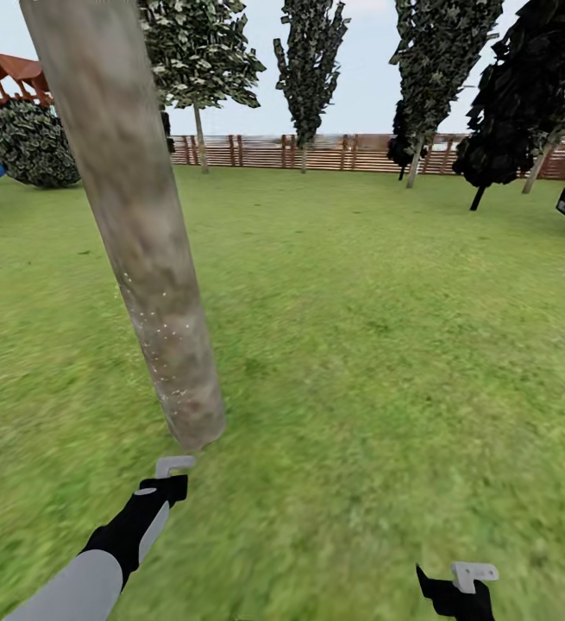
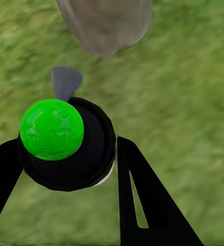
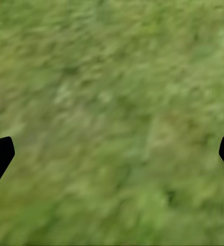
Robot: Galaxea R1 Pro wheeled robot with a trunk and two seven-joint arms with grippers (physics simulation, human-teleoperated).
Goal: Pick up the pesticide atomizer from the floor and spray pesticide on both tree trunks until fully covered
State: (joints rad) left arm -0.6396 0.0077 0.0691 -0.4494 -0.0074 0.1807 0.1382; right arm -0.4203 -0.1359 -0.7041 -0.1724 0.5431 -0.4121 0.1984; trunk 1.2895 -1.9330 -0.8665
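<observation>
At 12 o'clock from our left end effector (image 1: 172, 483), just beyond it, stands the tree trunk (image 1: 135, 216), long axis near upright, tilted in head view. Left end effector pinches the pesticide atomizer (image 2: 65, 143), green cap up, nozzle toward the trunk base. White pesticide specks (image 1: 157, 332) dot only the lower trunk. Right end effector (image 1: 459, 591) is spread, empty, over grass at 4 o'clock; left arm is nearer.

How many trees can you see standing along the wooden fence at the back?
About 5 by my count: one at left, one in the middle, one right of it, two far right. Others may be hidden.
</observation>
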